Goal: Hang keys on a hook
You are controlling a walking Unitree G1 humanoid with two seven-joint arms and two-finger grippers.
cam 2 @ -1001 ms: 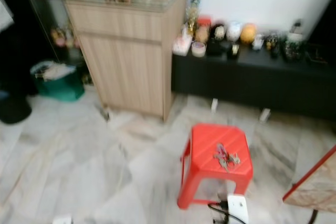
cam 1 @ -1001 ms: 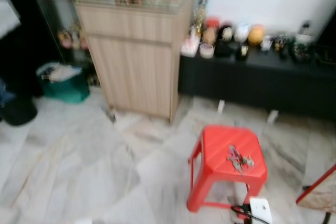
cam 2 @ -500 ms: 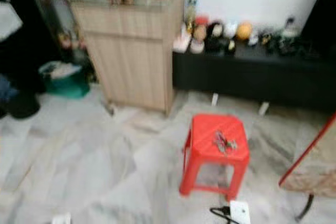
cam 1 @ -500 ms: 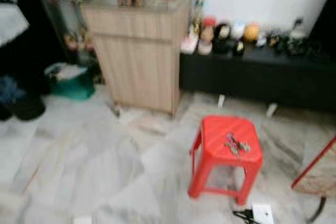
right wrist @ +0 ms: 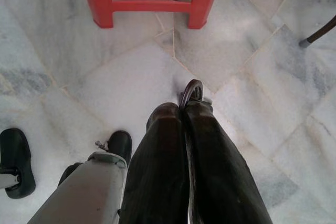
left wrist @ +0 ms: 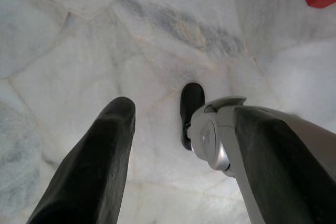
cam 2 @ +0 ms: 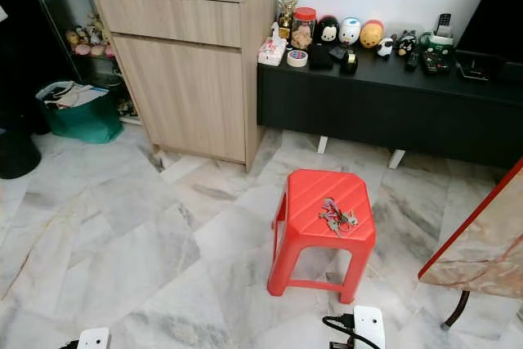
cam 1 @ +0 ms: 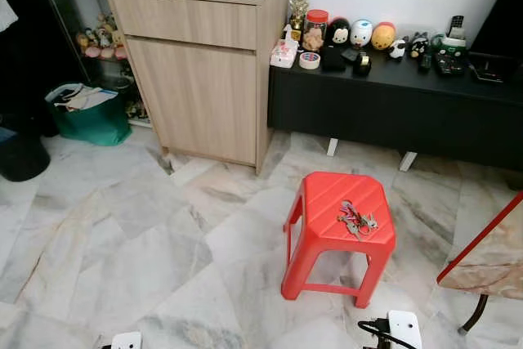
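A bunch of keys (cam 1: 356, 220) lies on top of a red plastic stool (cam 1: 323, 202) on the marble floor, right of centre in the eye views. Both arms hang low, away from the stool. In the left wrist view my left gripper (left wrist: 181, 111) is open above bare floor, its two black fingers (left wrist: 94, 161) wide apart. In the right wrist view my right gripper (right wrist: 181, 109) is shut, fingers pressed together, with a small dark ring-shaped piece (right wrist: 192, 89) showing at the tips. The stool's legs (right wrist: 152, 4) stand just beyond it.
Behind the stool stand a wooden cabinet (cam 1: 204, 63) and a low black bench (cam 1: 392, 112) with figurines. A green bag (cam 1: 90, 116) and a black bin (cam 1: 20, 157) sit at left. A red-edged marble tabletop (cam 1: 490, 255) juts in at right. White parts of my arms show above the near floor.
The camera has shifted and the blur has cleared. The keys still lie in the same place on the stool.
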